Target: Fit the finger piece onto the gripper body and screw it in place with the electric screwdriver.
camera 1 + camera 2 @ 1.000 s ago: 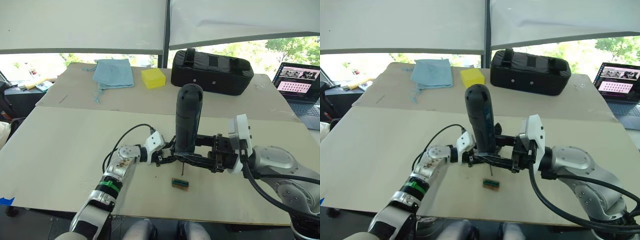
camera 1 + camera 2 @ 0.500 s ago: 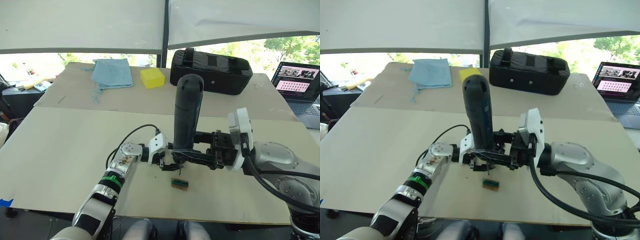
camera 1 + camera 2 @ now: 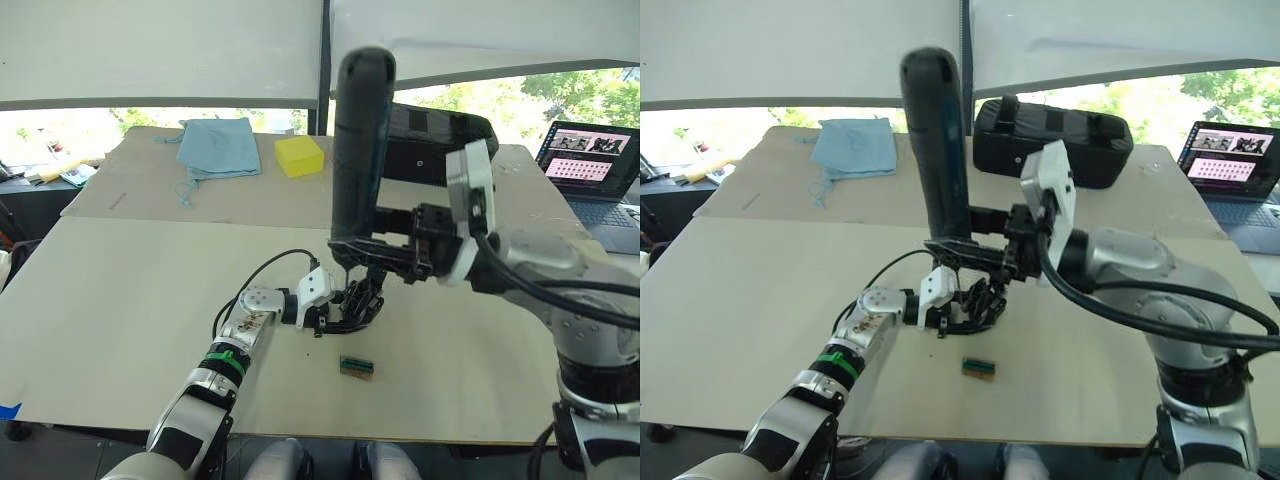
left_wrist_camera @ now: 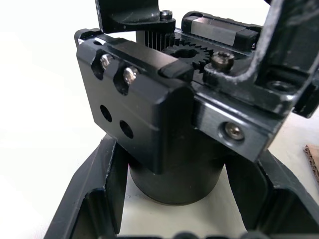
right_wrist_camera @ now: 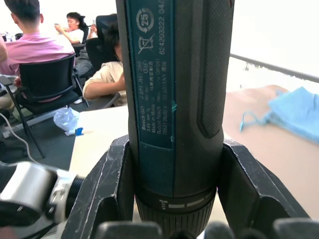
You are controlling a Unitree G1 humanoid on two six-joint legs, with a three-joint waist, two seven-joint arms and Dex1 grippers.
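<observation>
On the pale tabletop (image 3: 120, 290), near the centre, my left gripper (image 3: 345, 305) is clenched on the small chunky black gripper body (image 4: 164, 124); my right gripper (image 3: 375, 255) grasps the tall dark electric screwdriver (image 3: 358, 140) above it; driving step, next lower the bit onto a screw; finger piece and bit tip hard to make out.

My left gripper (image 3: 352, 306) sat low on the table (image 3: 120, 290), its fingers closed round the gripper body (image 4: 164, 124), so that spot was blocked. Above it my right gripper (image 3: 372, 252) held the electric screwdriver (image 3: 358, 140) upright, a tall obstacle over the middle. A small green-brown block (image 3: 356, 366) lay near, toward the table's near edge. To my left the table lay bare. Far back stood a black padded case (image 3: 1052, 138), a yellow block (image 3: 299, 155) and a blue cloth (image 3: 219, 146).
</observation>
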